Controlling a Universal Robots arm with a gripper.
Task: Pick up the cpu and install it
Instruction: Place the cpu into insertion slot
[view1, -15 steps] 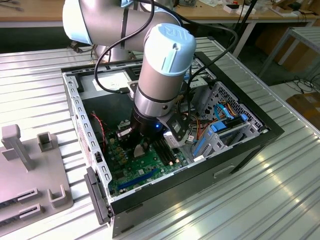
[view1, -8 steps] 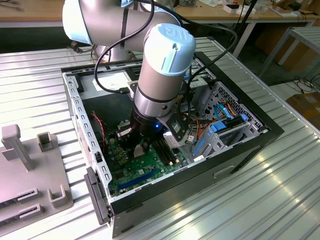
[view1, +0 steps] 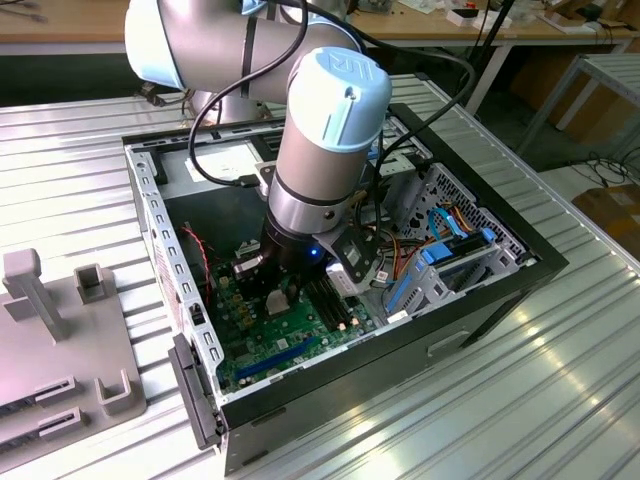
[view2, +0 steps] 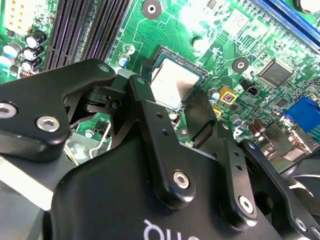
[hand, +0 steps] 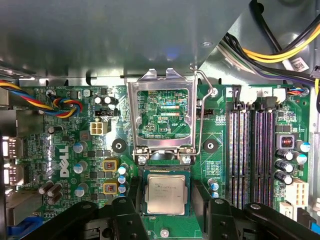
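CPU (hand: 166, 194) lying flat in its socket (hand: 166, 171), with the jaws standing spread on either side of it.

One CPU is resting square in the one socket on the green board (hand: 70, 125), its silver top facing up in both wrist views. The two jaws are standing apart, one at each side of the chip and pinching nothing; in the first wrist view a narrow gap is showing between each jaw and the chip's edge. One load plate (hand: 160, 78) is standing swung open beyond the socket, with one wire lever (hand: 201, 120) running along its side. Four black memory slots (hand: 239, 160) are lying side by side near the socket, and two yellow-framed square parts (hand: 110, 165) are sitting on its other side. In the exterior view one arm (view1: 320, 130) is reaching down into one open black case (view1: 440, 320), which is sitting on a ribbed metal surface (view1: 520, 400).
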